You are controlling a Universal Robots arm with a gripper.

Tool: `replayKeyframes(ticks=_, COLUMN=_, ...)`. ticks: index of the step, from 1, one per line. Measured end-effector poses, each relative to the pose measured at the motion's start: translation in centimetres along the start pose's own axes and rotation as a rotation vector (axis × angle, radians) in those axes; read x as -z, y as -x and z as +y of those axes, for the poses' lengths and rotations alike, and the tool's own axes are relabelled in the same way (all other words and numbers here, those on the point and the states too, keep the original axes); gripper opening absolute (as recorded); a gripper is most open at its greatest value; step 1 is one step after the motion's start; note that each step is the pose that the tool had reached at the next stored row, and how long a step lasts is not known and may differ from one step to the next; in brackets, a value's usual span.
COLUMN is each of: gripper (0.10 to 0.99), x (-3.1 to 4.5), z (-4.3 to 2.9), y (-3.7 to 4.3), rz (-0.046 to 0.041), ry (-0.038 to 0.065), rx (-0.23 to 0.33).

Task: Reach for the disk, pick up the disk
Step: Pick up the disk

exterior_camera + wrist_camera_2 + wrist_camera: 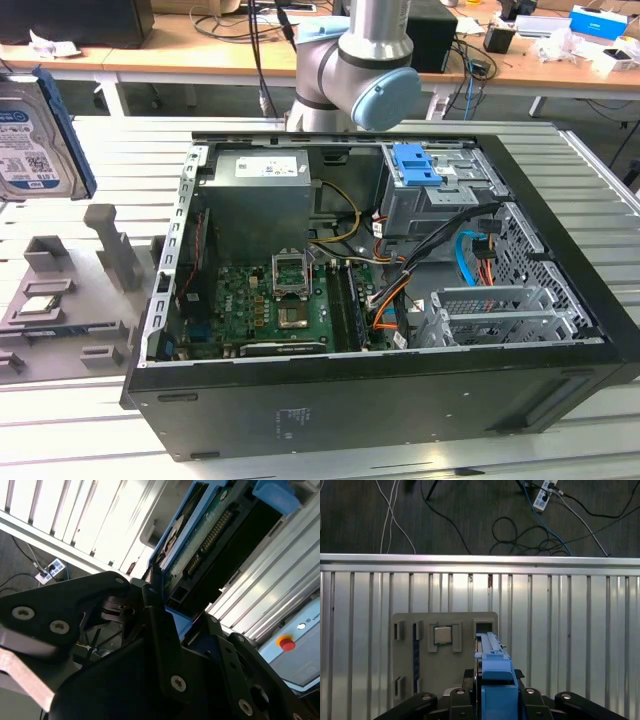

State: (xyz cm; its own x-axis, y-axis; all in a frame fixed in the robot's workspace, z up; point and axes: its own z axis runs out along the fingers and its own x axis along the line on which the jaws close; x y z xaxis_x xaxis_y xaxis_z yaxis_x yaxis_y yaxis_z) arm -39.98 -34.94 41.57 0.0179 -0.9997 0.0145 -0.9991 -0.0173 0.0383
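Note:
The disk [30,140], silver with a blue-and-white label and a blue frame, stands on edge at the far side of the exterior view's left, above the grey fixture [60,300]. In the first wrist view the disk [496,665] shows edge-on between the black fingers of my gripper [492,677], over the fixture's empty slot [482,627]. The second wrist view shows the disk's [200,545] green circuit board side, with my gripper [165,605] shut on its blue edge.
A small silver processor chip [442,635] lies in the grey fixture [445,670]. The open computer case [380,400] fills the middle of the slatted metal table [60,420]. The table edge [480,558] borders a floor with cables. A red button [286,643] sits nearby.

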Motion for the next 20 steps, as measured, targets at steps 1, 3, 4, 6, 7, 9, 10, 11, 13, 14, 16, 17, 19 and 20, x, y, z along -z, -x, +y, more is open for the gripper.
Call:
replayKeyframes(ticks=1, gripper=0.369, x=0.27, z=0.01, y=0.0, rz=0.0, ry=0.0, rx=0.0)
replayKeyframes(ticks=3, gripper=0.369, x=0.81, z=0.02, y=-0.01, rz=-0.0001, ry=0.0, rx=0.0)
replayKeyframes(ticks=4, gripper=0.369, x=0.98, z=0.03, y=-0.02, rz=0.0, ry=0.0, rx=0.0)
replayKeyframes(ticks=6, gripper=0.369, x=1.36, z=0.04, y=-0.02, rz=-0.0001, ry=0.0, rx=0.0)
replayKeyframes(ticks=7, gripper=0.369, x=1.55, z=0.05, y=-0.02, rz=0.0, ry=0.0, rx=0.0)
replayKeyframes(ticks=9, gripper=0.369, x=1.95, z=0.06, y=-0.03, rz=-0.0001, ry=0.0, rx=0.0)
replayKeyframes(ticks=10, gripper=0.369, x=2.27, z=0.06, y=-0.03, rz=-0.0001, ry=0.0, rx=0.0)
replayKeyframes(ticks=11, gripper=0.369, x=2.43, z=0.07, y=-0.04, rz=-0.0001, ry=0.0, rx=0.0)
replayKeyframes(ticks=13, gripper=0.369, x=2.93, z=0.08, y=-0.04, rz=-0.0001, ry=0.0, rx=0.0)
replayKeyframes(ticks=14, gripper=0.369, x=3.07, z=0.09, y=-0.05, rz=0.0, ry=0.0, rx=0.0)
replayKeyframes(ticks=16, gripper=0.369, x=3.39, z=0.09, y=-0.05, rz=-0.0001, ry=0.0, rx=0.0)
replayKeyframes(ticks=17, gripper=0.369, x=3.53, z=0.1, y=-0.05, rz=-0.0001, ry=0.0, rx=0.0)
replayKeyframes(ticks=19, gripper=0.369, x=3.89, z=0.1, y=-0.06, rz=0.0, ry=0.0, rx=0.0)
replayKeyframes(ticks=20, gripper=0.369, x=4.12, z=0.11, y=-0.06, rz=0.0, ry=0.0, rx=0.0)
